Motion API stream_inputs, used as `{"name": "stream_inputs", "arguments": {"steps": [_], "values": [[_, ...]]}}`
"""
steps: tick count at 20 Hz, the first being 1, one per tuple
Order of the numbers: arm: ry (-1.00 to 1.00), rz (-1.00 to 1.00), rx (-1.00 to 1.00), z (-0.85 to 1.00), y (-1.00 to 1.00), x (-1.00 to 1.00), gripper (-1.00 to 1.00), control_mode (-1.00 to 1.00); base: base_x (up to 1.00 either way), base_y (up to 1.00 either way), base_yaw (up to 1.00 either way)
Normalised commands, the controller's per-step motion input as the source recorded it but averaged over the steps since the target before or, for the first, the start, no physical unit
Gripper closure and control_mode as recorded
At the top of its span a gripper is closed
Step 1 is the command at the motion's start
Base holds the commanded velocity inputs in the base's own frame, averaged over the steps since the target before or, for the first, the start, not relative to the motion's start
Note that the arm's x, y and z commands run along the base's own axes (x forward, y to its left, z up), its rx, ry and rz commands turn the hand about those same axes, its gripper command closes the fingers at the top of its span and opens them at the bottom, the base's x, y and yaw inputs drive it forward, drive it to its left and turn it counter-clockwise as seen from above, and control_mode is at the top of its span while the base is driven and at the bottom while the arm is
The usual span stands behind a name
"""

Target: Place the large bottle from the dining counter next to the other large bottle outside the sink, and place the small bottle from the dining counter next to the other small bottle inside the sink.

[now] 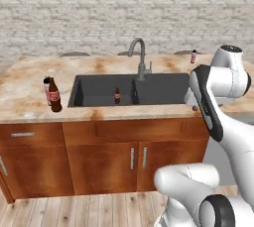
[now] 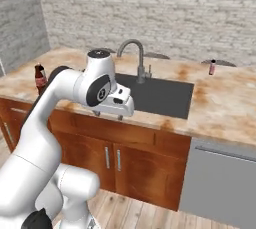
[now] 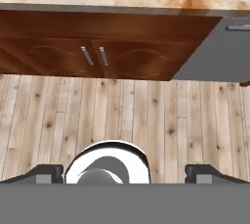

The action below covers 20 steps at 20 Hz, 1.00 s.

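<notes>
In the left base view, the large bottle is standing at the left of the frame on the counter, just beside the other large bottle, which is partly hidden behind it; both are outside the sink. That half of the task looks done. The other small bottle is standing inside the basin near the middle of the frame, below the faucet. The small bottle is sitting well apart from it, on the stone top in the upper right of the frame; in the right base view it shows in the upper right too.

The gripper is hanging at the counter's front edge, centre-left of the right base view, pointing down at the wooden floor and the cabinet doors. Its 2 fingertips are sitting wide apart at the bottom of the hand view with nothing between them, so the claw is open and empty.

The step in hand is probably fetching the small bottle. Doing it well likely means lifting the hand above the counter first, steering past the faucet, then coming down over the dark cap with the fingers straddling the narrow body. The bottle is tiny and light, so a slow, centred close should keep it from tipping.
</notes>
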Motion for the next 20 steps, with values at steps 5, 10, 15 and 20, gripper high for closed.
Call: {"name": "stream_inputs", "arguments": {"steps": [5, 10, 15, 20], "values": [[0.00, 0.00, 0.00, 0.00, 0.00, 0.00, -1.00, 1.00, -0.49, -1.00, 0.00], [0.00, 0.00, 0.00, 0.00, 0.00, 0.00, -1.00, 1.00, -0.21, -1.00, 0.04], [0.00, 0.00, 0.00, 0.00, 0.00, 0.00, -1.00, 1.00, -0.07, -1.00, 0.27], [0.00, 0.00, 0.00, 0.00, 0.00, 0.00, -1.00, 1.00, 0.12, -1.00, 0.45]]}}
